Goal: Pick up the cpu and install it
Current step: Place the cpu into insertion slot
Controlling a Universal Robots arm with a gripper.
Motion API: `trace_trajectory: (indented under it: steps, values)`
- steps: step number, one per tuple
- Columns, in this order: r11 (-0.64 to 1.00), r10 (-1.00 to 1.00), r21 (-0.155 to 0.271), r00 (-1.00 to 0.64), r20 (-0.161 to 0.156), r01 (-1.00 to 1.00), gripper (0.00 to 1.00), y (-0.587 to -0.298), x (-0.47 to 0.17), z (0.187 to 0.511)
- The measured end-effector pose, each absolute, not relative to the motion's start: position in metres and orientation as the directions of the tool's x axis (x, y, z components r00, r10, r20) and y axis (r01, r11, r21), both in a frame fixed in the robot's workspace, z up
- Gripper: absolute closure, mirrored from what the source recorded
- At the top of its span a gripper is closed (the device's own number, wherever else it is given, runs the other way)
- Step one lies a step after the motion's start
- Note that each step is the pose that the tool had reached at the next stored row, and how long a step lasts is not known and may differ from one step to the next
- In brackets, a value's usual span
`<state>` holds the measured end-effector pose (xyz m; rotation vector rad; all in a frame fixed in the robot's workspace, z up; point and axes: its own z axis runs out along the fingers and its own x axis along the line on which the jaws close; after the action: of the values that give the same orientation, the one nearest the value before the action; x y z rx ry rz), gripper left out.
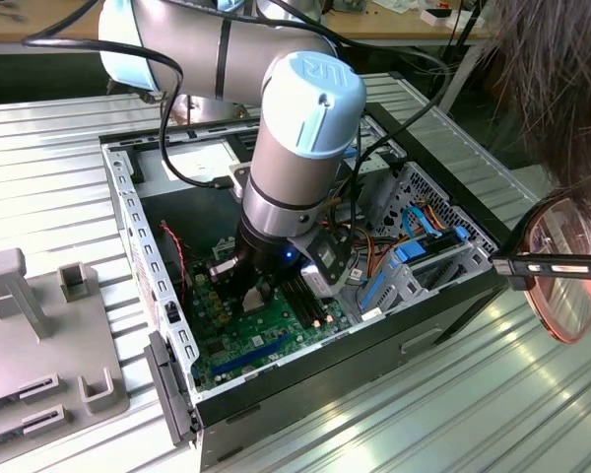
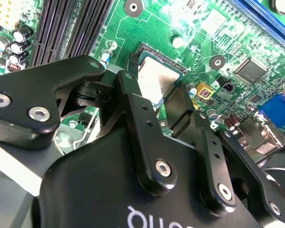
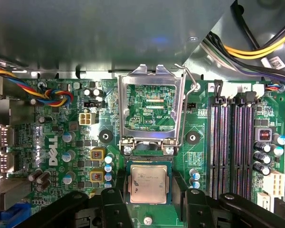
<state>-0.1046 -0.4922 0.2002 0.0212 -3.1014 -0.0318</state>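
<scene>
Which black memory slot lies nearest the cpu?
The memory slot at the bank's edge facing the cpu; the others lie beyond it.

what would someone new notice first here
The big grey-and-blue robot arm reaching down into an open computer case in the exterior view. In the first wrist view, the square grey cpu lies on the green motherboard next to the swung-open shiny socket frame, with the black end effector right at it.
</scene>
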Motion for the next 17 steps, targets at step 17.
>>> trace_trajectory:
  steps: [17]
  values:
    - [1.0, -0.014, 0.021, -0.999, 0.04, -0.013, 0.53, -0.4921, -0.1043, 0.1994]
